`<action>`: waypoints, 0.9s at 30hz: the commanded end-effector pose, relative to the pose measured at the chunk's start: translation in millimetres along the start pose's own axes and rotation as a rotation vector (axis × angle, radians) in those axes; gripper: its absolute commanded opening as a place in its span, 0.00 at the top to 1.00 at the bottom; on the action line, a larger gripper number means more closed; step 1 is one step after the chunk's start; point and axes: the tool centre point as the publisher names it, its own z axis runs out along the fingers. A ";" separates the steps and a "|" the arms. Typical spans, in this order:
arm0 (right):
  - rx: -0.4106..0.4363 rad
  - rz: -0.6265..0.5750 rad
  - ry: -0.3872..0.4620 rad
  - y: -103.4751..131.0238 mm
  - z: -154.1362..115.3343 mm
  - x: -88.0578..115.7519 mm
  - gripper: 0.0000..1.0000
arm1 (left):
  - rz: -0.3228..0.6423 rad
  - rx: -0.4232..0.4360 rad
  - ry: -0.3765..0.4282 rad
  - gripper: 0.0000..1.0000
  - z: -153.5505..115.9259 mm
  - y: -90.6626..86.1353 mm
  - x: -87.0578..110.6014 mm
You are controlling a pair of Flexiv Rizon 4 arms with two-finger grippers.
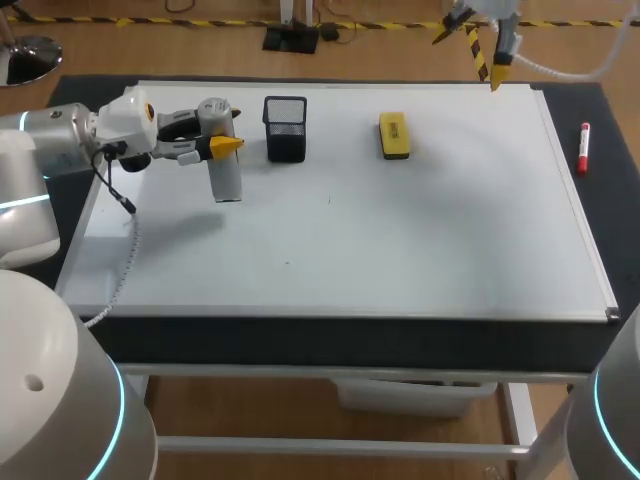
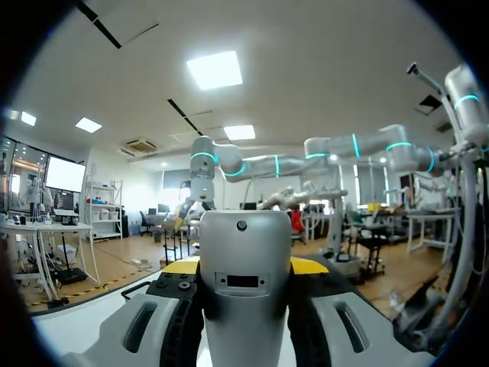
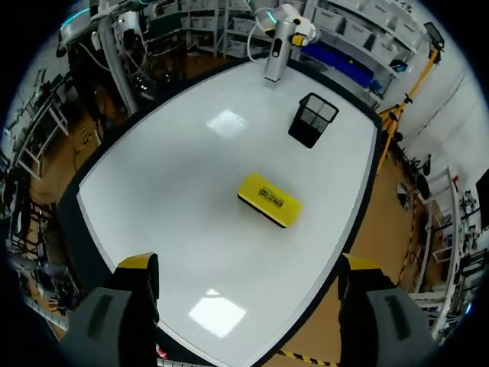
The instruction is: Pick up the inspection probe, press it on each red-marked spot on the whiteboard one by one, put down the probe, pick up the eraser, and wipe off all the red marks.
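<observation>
The inspection probe (image 1: 227, 178), a silver-grey cylinder, hangs upright over the whiteboard's (image 1: 400, 240) far left part, its lower end well above the surface. My left gripper (image 1: 226, 142) is shut on its upper part. In the left wrist view the probe (image 2: 244, 290) fills the gap between the yellow-tipped fingers (image 2: 181, 267) of the left gripper (image 2: 244, 267). The yellow eraser (image 1: 394, 135) lies at the far middle of the board. My right gripper (image 1: 470, 55) hovers open high above the far edge. In its own view the eraser is ahead of the right gripper (image 3: 248, 267). No red marks show on the board.
A black mesh pen holder (image 1: 285, 128) stands just right of the probe and shows again beyond the eraser in the right wrist view (image 3: 313, 120). A red marker (image 1: 583, 147) lies on the dark table right of the whiteboard.
</observation>
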 end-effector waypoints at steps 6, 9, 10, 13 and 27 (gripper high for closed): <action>-0.184 0.074 -0.017 -9.8 -37.3 -4.7 0.00 | 0.002 0.003 0.001 1.00 0.0 0.2 -0.1; -0.194 0.083 -0.016 -9.4 -41.8 -2.4 0.00 | 0.002 0.003 0.001 1.00 0.0 0.2 -0.1; -0.194 0.083 -0.016 -9.4 -41.8 -2.4 0.00 | 0.002 0.003 0.001 1.00 0.0 0.2 -0.1; -0.194 0.083 -0.016 -9.4 -41.8 -2.4 0.00 | 0.002 0.003 0.001 1.00 0.0 0.2 -0.1; -0.194 0.083 -0.016 -9.4 -41.8 -2.4 0.00 | 0.040 -0.019 0.047 1.00 18.5 -35.1 -34.0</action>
